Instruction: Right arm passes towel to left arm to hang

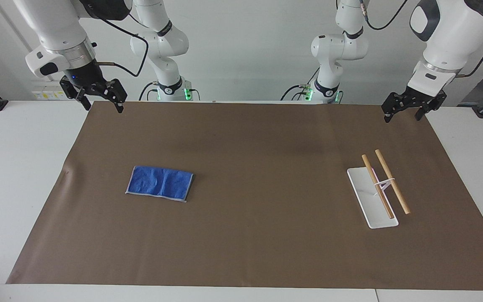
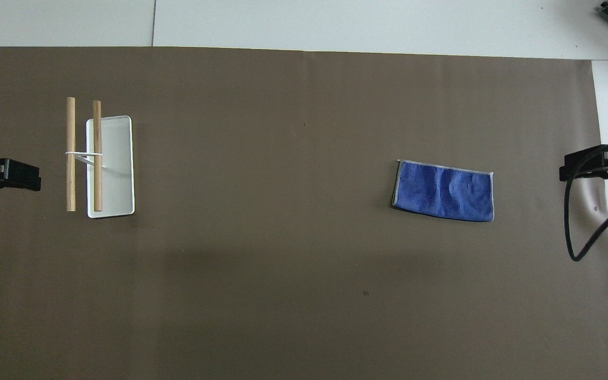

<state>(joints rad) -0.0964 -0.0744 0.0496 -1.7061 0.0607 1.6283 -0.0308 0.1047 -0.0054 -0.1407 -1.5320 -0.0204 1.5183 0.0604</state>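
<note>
Both arms wait raised over the ends of the matte brown paper sheet [image 1: 241,235] that covers the white table [image 1: 15,188]. The right arm's black two-finger gripper [image 1: 103,102] hangs over the sheet's edge at its own end of the table, fingers spread apart and holding nothing. The left arm's black two-finger gripper [image 1: 405,114] hangs over the matching edge at the left arm's end, its fingers likewise parted and empty.

The small blue terry towel [image 1: 159,183] with thin grey edge trim lies folded flat on the paper toward the right arm's end, a soft nubby rectangle with slight wrinkles, well apart from both grippers.

Toward the left arm's end stands a hanging rack [image 1: 379,186]: a flat white rounded-rectangle base tray [image 2: 116,169] carrying two smooth round wooden rods [image 2: 83,153], side by side and parallel, joined by what looks like a thin white wire bracket, though its exact form is hard to make out. One rod overhangs the tray's edge.
</note>
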